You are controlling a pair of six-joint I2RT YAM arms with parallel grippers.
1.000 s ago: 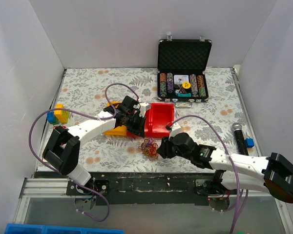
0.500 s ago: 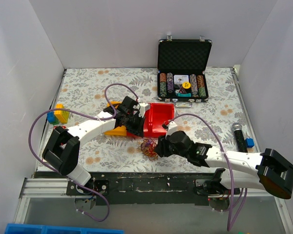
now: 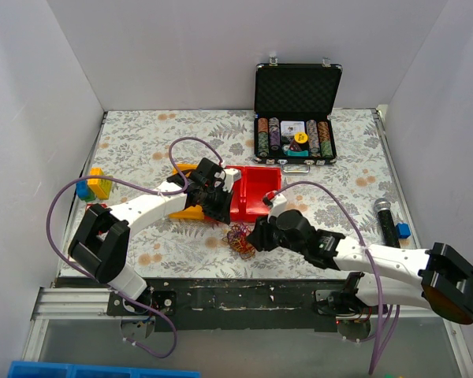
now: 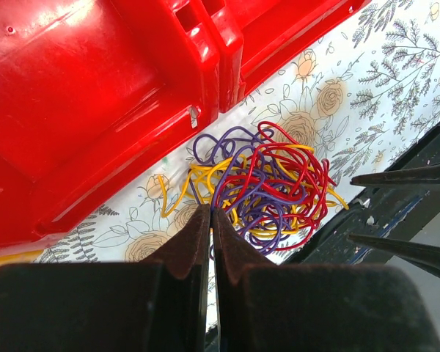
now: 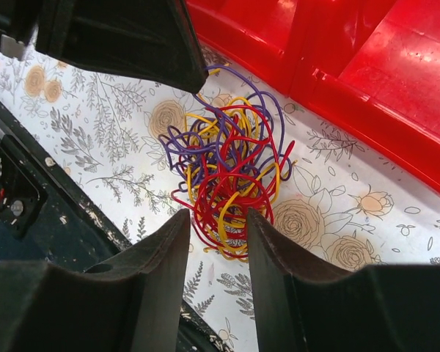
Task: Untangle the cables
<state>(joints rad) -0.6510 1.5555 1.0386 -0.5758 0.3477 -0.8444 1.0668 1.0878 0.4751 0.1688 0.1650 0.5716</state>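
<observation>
The cables (image 3: 239,238) lie in a fist-sized snarl of red, yellow and purple strands on the floral cloth, just in front of the red bin (image 3: 256,193). My left gripper (image 3: 223,211) is shut, its tips (image 4: 210,211) at the far edge of the ball (image 4: 268,187); I cannot tell whether a strand is pinched. My right gripper (image 3: 256,235) is open. Its fingers (image 5: 218,220) stand on either side of the near edge of the ball (image 5: 231,158), with red and yellow loops between them. The left gripper's fingers (image 5: 132,37) show in the right wrist view, touching a purple loop.
The red bin (image 4: 95,95) (image 5: 367,66) stands right behind the ball. A yellow bin (image 3: 191,211) lies under the left arm. An open case of poker chips (image 3: 297,118) stands at the back. A microphone (image 3: 386,220) lies at the right. The black table edge (image 3: 244,272) is close in front.
My right gripper has barely moved. My left gripper has not moved. The ball has stayed in place.
</observation>
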